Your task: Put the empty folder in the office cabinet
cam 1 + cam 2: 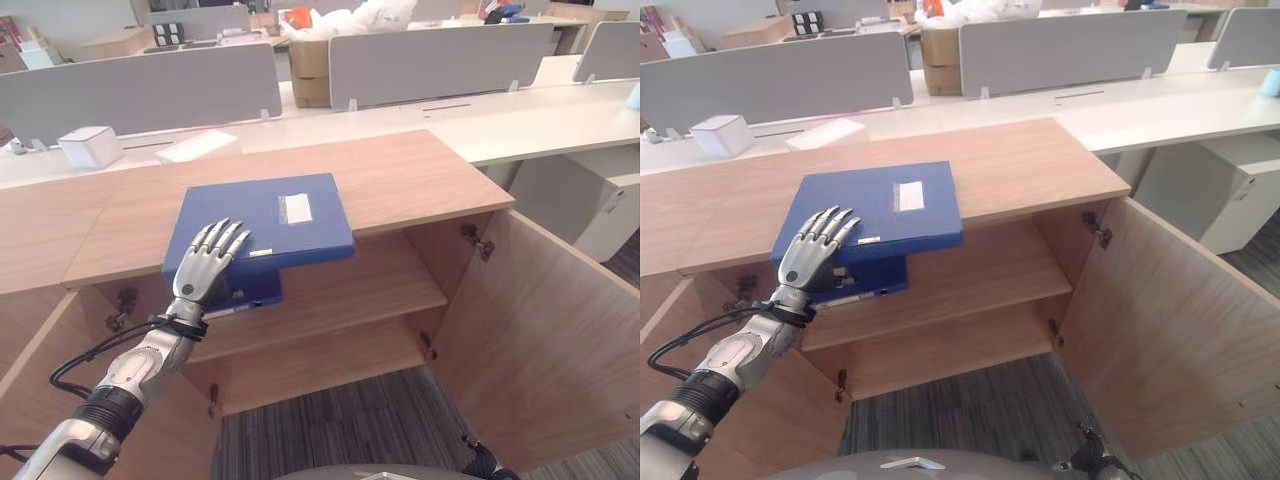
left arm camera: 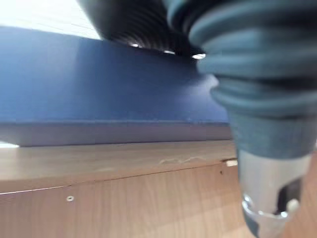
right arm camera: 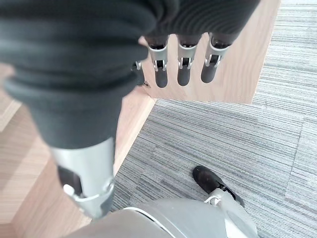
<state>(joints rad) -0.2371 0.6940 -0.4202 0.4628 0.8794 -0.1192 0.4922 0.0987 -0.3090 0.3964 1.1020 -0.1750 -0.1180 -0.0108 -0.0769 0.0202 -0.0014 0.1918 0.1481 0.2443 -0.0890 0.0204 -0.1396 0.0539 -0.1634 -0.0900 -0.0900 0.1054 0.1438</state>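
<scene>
Left hand [image 1: 205, 262] lies flat, fingers straight, on the blue folder [image 1: 270, 215] overhanging the cabinet top [image 1: 400, 175]; right hand [image 3: 183, 59] seems relaxed.

The left hand [image 1: 205, 262] has silver fingers with dark tips. Behind it runs a slim silver-grey forearm ending in a black ribbed collar. The right hand [image 3: 181, 64] shows a dark ribbed rubber cover and silver, dark-tipped fingers.
</scene>
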